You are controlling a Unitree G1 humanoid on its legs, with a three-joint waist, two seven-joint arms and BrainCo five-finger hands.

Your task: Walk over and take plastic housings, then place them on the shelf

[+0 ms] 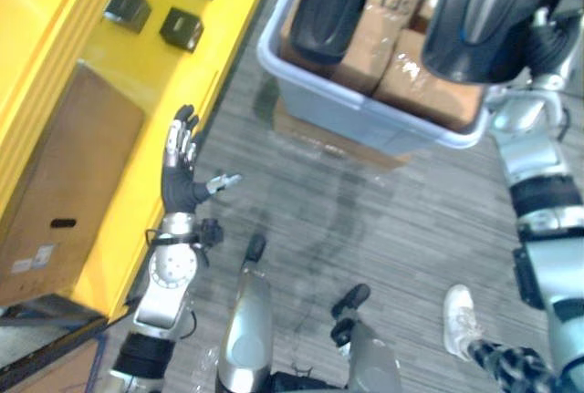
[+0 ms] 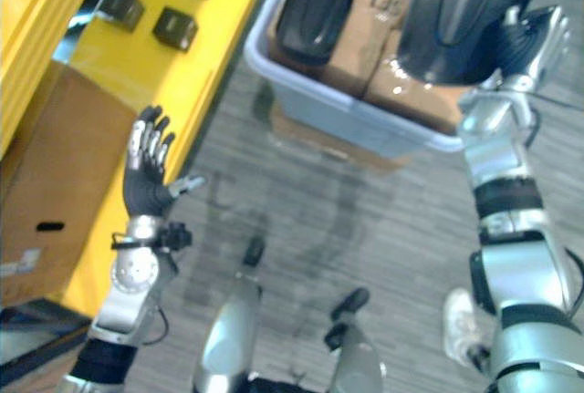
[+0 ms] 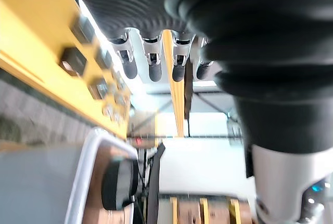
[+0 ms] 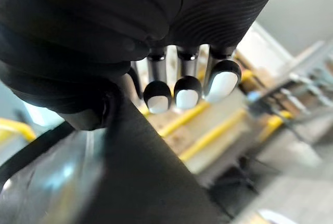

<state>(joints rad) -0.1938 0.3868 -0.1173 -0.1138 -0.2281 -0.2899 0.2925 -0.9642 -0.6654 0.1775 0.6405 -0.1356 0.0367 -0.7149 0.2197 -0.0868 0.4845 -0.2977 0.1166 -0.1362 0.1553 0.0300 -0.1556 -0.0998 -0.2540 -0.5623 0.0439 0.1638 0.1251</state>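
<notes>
- Held housing (image 1: pixel 479 19): dark and glossy, upper right of frame, long axis near vertical, hanging over the grey bin (image 1: pixel 365 115). Its top is cut off by the frame edge.
- Right hand (image 2: pixel 532 42) clamps it from the right, fingers (image 4: pixel 187 91) bent over its surface.
- Second housing (image 1: pixel 328 1) lies in the bin on cardboard, pointing up-frame.
- Left hand (image 1: pixel 180 179): fingers spread, centre left, beside the yellow shelf (image 1: pixel 137 74).
- Grey striped floor (image 1: pixel 365 220).
</notes>
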